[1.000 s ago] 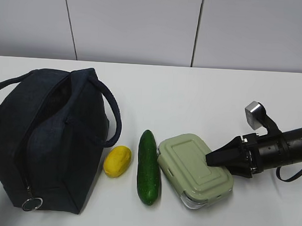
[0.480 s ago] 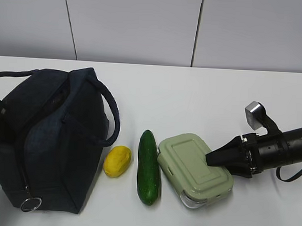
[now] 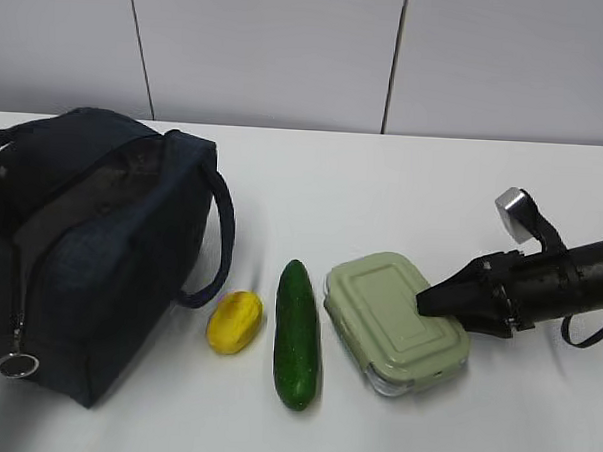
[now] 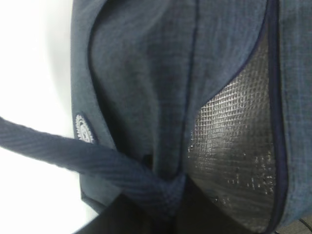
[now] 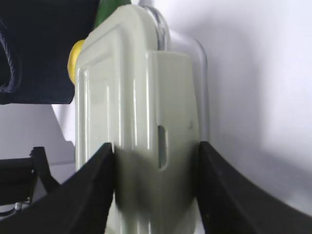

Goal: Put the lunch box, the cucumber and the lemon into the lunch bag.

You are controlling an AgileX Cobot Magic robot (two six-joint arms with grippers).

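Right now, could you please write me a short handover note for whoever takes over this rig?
Left gripper: at the far left edge of the exterior view; shut on the bag handle, wrist view shows the opening and silver lining.
Right gripper: jaws around the end of the box, one on each side.
On the table, left to right: bag, lemon, cucumber, box.
Done: bag is open, nothing packed.
Left: box, cucumber and lemon all go in.

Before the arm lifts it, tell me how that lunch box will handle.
The lunch box looks rigid: hard green lid, clear walls, so it should lift without sagging. Its smooth, glossy sides may slip in the right pincer, which straddles one end only. Held at that end, the far end could droop. Contents unseen, so weight is uncertain.
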